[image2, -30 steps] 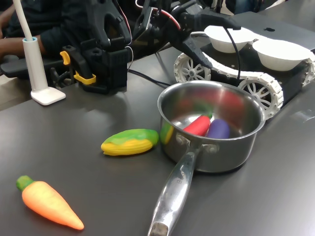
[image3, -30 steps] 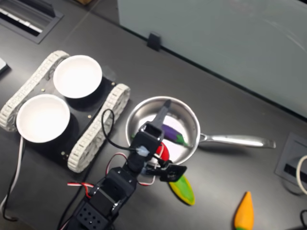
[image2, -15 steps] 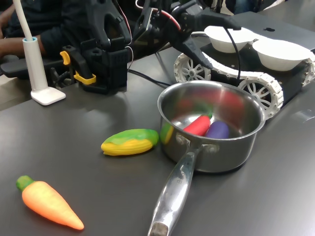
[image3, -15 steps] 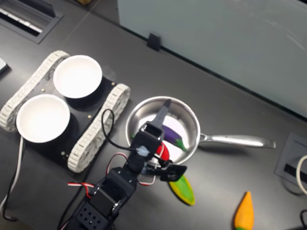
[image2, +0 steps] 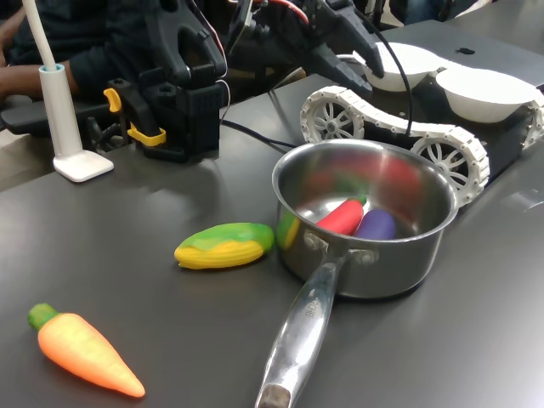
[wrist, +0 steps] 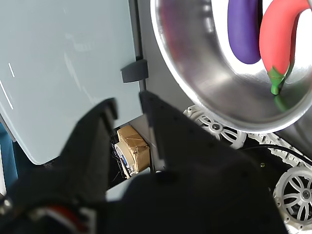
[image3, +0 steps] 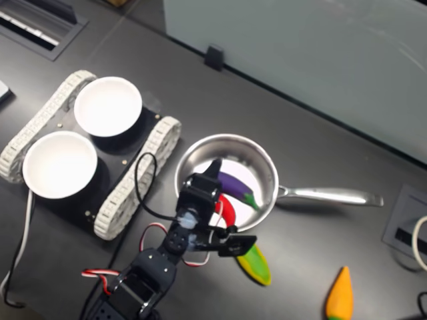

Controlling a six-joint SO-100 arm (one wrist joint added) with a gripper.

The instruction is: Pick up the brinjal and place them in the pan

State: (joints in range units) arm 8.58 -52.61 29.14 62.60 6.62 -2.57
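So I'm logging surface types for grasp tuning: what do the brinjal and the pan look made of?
The brinjal looks like smooth, glossy purple plastic or rubber; its skin has a soft sheen. The pan looks like polished stainless steel: its walls mirror the toys' colours.

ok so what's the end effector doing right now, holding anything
End effector: slightly open, holding nothing; the brinjal lies in the pan.

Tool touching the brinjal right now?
Apart. The wrist view shows the tool empty outside the pan, the brinjal lying inside.
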